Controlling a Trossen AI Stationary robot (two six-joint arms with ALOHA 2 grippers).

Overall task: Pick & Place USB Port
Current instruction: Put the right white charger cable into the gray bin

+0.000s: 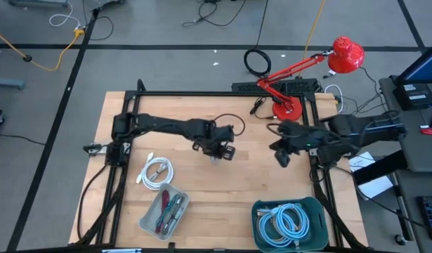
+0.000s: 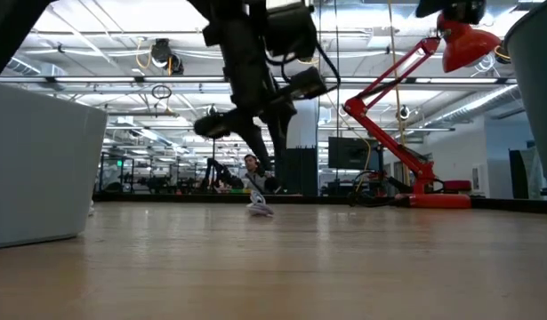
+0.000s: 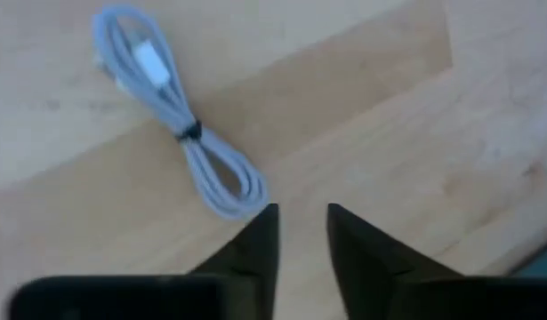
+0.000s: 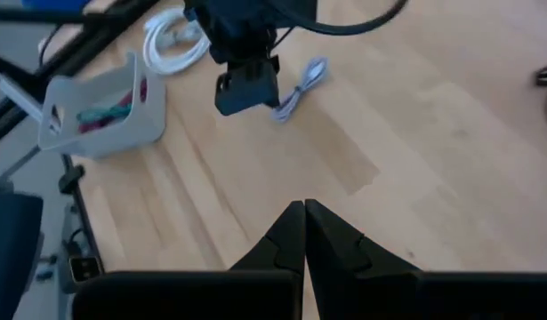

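A small pale USB cable (image 3: 178, 133), bundled with a black tie, lies flat on the wooden table near its middle. It also shows in the right wrist view as the cable (image 4: 300, 87) and in the low view as the cable (image 2: 258, 207). My left gripper (image 3: 301, 222) hovers just above the table beside the bundle. It points steeply down and stands open by a narrow gap, with nothing between its fingers. From the right arm's camera the left gripper (image 4: 246, 84) stands right next to the cable. My right gripper (image 4: 304, 218) is shut and empty, raised over the table's right side.
A white coiled cable (image 1: 157, 171) lies at the left. A grey tray (image 1: 164, 211) with pens sits near the front edge. A green bin (image 1: 267, 211) of cables stands at the front right. A red desk lamp (image 1: 289, 105) is at the far right.
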